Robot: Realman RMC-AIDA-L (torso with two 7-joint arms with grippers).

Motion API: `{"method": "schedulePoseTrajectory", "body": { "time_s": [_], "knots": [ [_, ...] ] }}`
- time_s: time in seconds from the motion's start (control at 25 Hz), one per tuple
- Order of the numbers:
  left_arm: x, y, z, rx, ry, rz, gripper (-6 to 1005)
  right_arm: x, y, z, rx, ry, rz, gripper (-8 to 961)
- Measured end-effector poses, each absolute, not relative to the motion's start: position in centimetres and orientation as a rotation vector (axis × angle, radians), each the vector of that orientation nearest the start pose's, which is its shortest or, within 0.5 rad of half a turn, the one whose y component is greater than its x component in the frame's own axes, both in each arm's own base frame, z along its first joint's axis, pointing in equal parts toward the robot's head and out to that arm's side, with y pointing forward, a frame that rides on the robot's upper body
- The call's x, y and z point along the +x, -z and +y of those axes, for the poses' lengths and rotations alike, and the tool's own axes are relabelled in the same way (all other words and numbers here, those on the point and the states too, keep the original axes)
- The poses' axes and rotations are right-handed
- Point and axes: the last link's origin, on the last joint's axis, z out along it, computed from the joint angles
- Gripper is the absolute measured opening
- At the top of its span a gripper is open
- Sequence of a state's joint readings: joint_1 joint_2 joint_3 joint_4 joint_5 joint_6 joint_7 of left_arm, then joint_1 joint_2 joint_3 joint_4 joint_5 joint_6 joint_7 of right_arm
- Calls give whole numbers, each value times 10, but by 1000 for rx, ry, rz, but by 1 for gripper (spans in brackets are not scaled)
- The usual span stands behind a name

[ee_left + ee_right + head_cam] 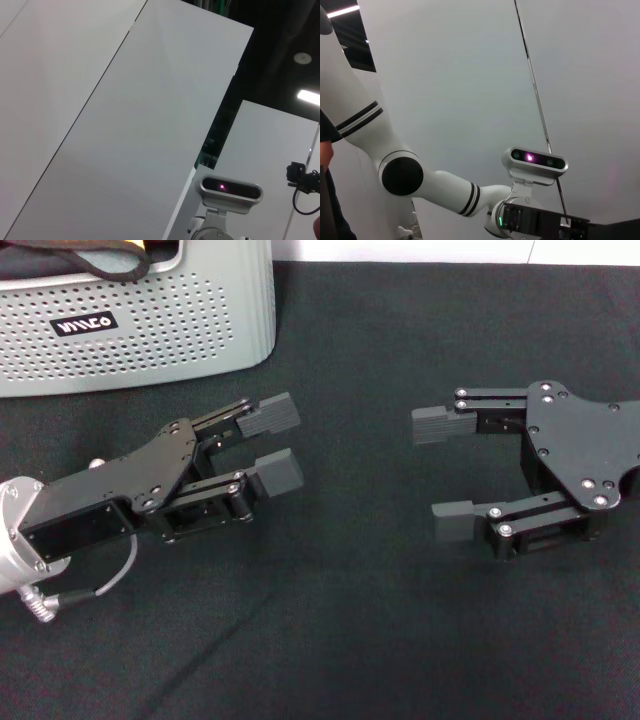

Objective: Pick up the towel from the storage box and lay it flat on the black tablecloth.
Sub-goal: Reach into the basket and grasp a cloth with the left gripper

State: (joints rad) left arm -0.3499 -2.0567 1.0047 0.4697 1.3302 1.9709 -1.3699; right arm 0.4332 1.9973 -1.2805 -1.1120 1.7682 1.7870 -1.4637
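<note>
We saw the left claw [277, 445] well above the black tablecloth [330, 640], fingers parted w/ a moderate gap and nothing between them. Its grey pads [268, 417] pointed away from the robot and toward the right claw. The right claw [445, 468] hung across from it above the same cloth, spread wider, also holding nothing; its pads faced the left claw, so the two claws were tip-to-tip w/ a stretch of bare cloth between.

The storage box [140, 325] stood beyond the left claw, on the far side from the robot, near but not touching it. Perforated wall and black label w/ white lettering faced us. At the box's top edge we caught a dark-edged strip w/ a bit of orange, prob. the towel [105, 252], lying inside the box; most of it was cut off by the frame, so we couldn't tell how it lay.

The tablecloth covered the desk around and under both claws.

Left wrist view showed only white panels and the right arm's wrist camera [231, 191], no claw. Right wrist view showed the left arm's wrist camera and a white arm [425, 182], again no fingers.
</note>
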Motion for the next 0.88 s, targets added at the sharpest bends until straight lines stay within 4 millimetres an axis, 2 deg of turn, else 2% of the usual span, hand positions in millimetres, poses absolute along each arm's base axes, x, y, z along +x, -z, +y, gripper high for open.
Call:
{"method": "schedulePoseTrajectory", "body": {
  "time_s": [0.6,0.88],
  "knots": [
    [-239,-13,247,-2584,1658,-679,814,141,-36,293,-3086,-1135,196,870],
    [-241,-6,261,-2484,1607,-711,814,155,-42,312,-2914,-1149,283,870]
  ]
}}
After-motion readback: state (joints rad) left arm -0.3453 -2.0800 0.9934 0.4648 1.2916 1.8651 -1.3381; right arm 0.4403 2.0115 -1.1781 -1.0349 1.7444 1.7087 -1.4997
